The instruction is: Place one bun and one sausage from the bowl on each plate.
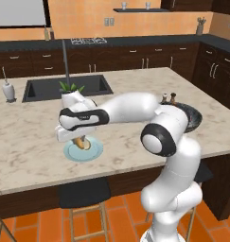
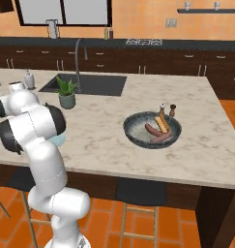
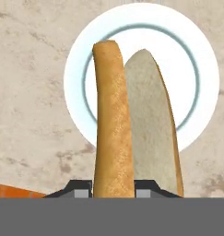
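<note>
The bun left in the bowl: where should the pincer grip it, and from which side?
Grip the bun mid-length across its narrow width, coming straight down from above. It lies long and flat in the bowl with two sausages close beside it, so fingers should straddle its long sides.

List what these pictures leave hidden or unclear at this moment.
- Plate, left base view: the gripper and bun hide a little of it.
- Bowl, left base view: contents behind the arm.
- Plate, right base view: mostly behind the arm.

plate (image 3: 74, 73): bare rim all round | plant pot (image 1: 69, 98): just behind | counter (image 1: 26, 142): open leftward
</note>
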